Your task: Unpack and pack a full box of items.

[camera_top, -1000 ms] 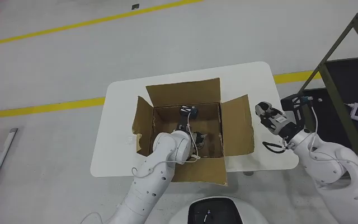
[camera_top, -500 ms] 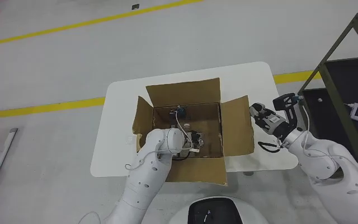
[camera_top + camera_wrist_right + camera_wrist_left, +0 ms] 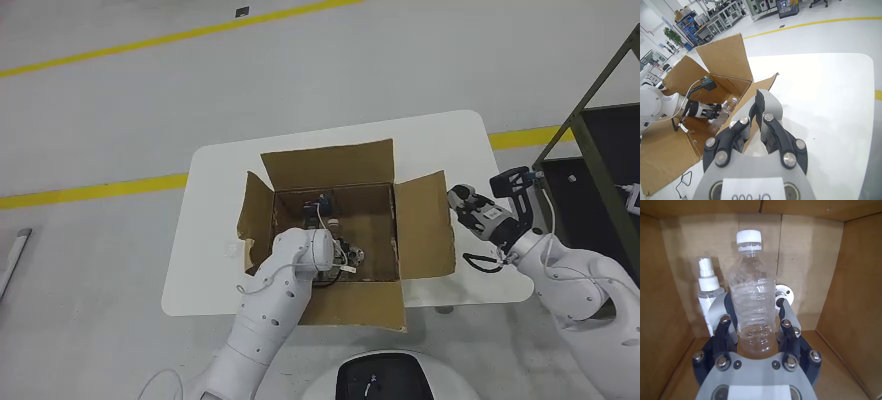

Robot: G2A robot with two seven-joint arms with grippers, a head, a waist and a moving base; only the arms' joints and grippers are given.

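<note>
Looking down from the top view, the cardboard box (image 3: 420, 225) sits open on the white table (image 3: 220, 200) with its flaps folded outward. The left gripper (image 3: 343, 255) is down inside the box, near its front wall. The right gripper (image 3: 462, 197) hovers over the table just beside the box's right flap.

In the left wrist view, a clear bottle (image 3: 751, 281) with a white cap sits between the left gripper's fingers (image 3: 728, 306). They are closing on both its sides, not yet clenched on it. A spray bottle (image 3: 706, 281) is just beside the clear one, partly behind one finger. A round metal flange (image 3: 784, 292) shows behind the other finger.

In the right wrist view, the right gripper's fingers are pinched together on nothing, above bare table near the box flap.
</note>
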